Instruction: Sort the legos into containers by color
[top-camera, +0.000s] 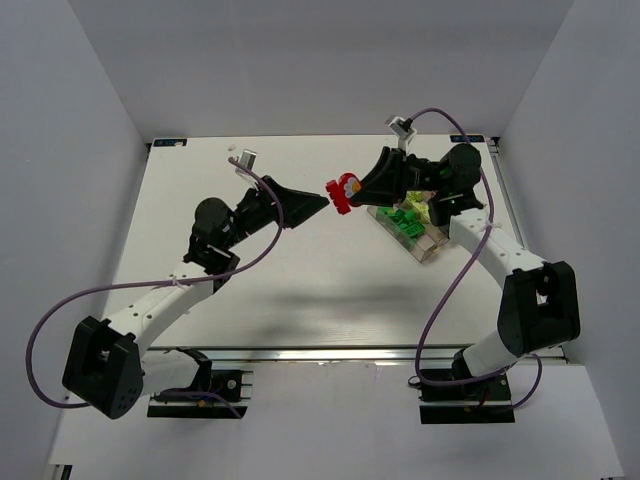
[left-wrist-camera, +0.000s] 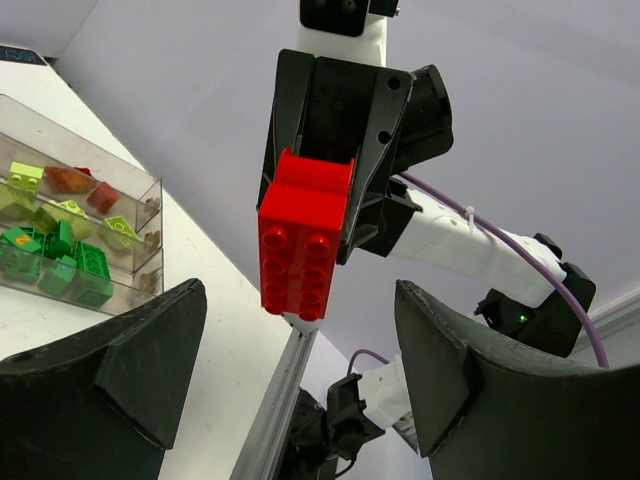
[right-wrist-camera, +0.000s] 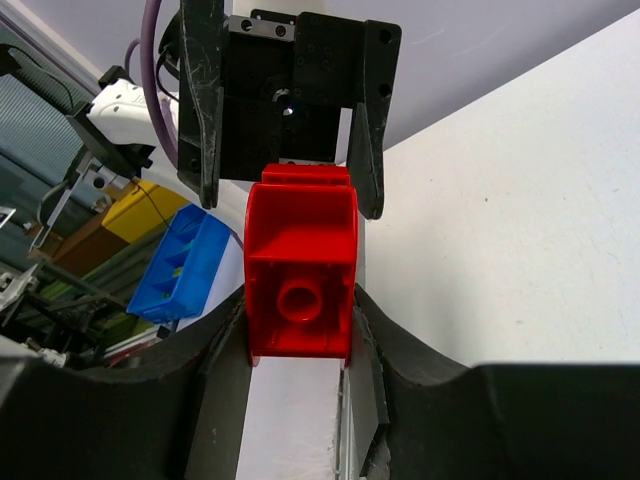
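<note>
Right pincer (top-camera: 355, 187) pinching red lego (top-camera: 343, 192) mid-air, left of tray (top-camera: 428, 250). Left pincer (top-camera: 322, 204) spread, facing lego's free end, no grip. Likely handover to reorient before red compartment.

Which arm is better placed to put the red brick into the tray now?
Right. The right hand grips the red brick, and the tray lies close by it. The left hand is open, empty and farther from the tray.
</note>
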